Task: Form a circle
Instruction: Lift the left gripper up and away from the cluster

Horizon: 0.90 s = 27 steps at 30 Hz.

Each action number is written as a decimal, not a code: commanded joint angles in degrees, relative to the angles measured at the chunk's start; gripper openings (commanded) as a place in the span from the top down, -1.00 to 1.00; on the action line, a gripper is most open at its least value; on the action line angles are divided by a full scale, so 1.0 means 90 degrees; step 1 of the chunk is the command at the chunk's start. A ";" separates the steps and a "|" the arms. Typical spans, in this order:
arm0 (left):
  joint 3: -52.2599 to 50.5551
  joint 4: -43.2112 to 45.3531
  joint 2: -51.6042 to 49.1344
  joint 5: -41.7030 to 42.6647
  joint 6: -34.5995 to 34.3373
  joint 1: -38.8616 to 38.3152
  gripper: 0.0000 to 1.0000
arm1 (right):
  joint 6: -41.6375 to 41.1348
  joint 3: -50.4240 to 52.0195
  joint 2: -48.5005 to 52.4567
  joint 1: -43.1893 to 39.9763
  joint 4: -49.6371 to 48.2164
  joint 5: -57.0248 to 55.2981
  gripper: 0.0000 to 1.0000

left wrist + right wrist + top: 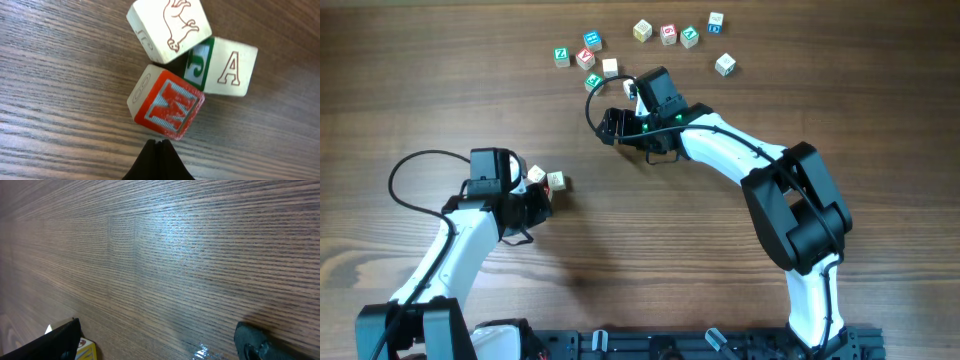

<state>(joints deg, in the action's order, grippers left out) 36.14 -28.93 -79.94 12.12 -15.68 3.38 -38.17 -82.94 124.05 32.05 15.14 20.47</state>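
On the wood-grain table [720,300], the circle [192,65] of three cubes sits left of centre, just beyond the pressed-together left gripper [160,144]; the spread right gripper [157,342], near the far edge's loose cubes [610,68], probably needs to straddle one next.

Red-and-blue M cube [169,109], green J cube [226,67], pale animal-outline cube [167,27], brown wood-grain table [50,100]

Your whole backdrop is the table [650,250], dark brown wood that fills all three views. Its grain [620,300] runs in fine streaks from side to side in the overhead view, with a paler wavy patch near the lower left corner. Light falls from above: you get a soft pale sheen [175,230] on the wood in the right wrist view. A black rail [620,345] lines the near edge.
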 commanded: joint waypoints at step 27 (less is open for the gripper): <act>0.1076 0.1523 -0.0328 -0.0639 -0.0984 0.0823 0.92 | -0.0661 0.0338 0.0447 -0.0117 -0.0010 -0.0913 -0.99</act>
<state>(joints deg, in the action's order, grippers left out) 45.47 -17.23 -80.23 6.55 -23.33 10.24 -42.35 -82.87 124.05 32.03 13.45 17.45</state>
